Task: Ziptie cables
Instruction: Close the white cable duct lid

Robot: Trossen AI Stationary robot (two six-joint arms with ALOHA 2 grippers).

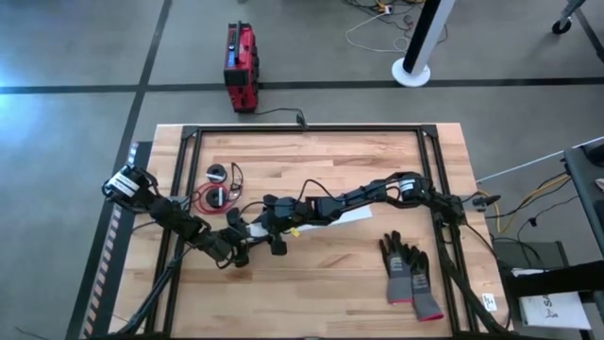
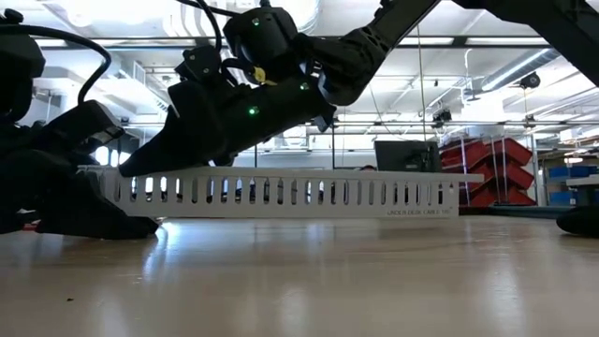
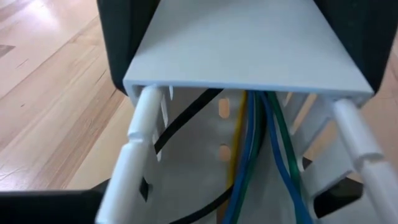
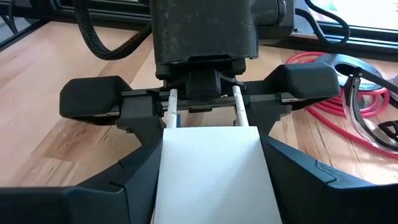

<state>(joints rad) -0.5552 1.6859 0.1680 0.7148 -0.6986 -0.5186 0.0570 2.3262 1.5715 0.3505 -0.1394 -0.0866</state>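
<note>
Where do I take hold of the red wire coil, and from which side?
Likely the outer red loop of the red wire coil, on its side toward the table's left edge, from straight above: it lies flat, and the glasses overlap its other side. The right tool holds the white strip.

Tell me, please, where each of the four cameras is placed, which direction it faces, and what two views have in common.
High view: above the table, looking straight down; both arms show, meeting at mid-table.
Low view: at table-top height, looking level across; the white slotted strip lies lengthwise, dark arms above.
Left wrist view: on the left arm, looking along the strip and the coloured wires inside it.
Right wrist view: on the right arm, facing the left pincer; the right pincer holds the strip.
Shared: the strip appears in every view.
</note>
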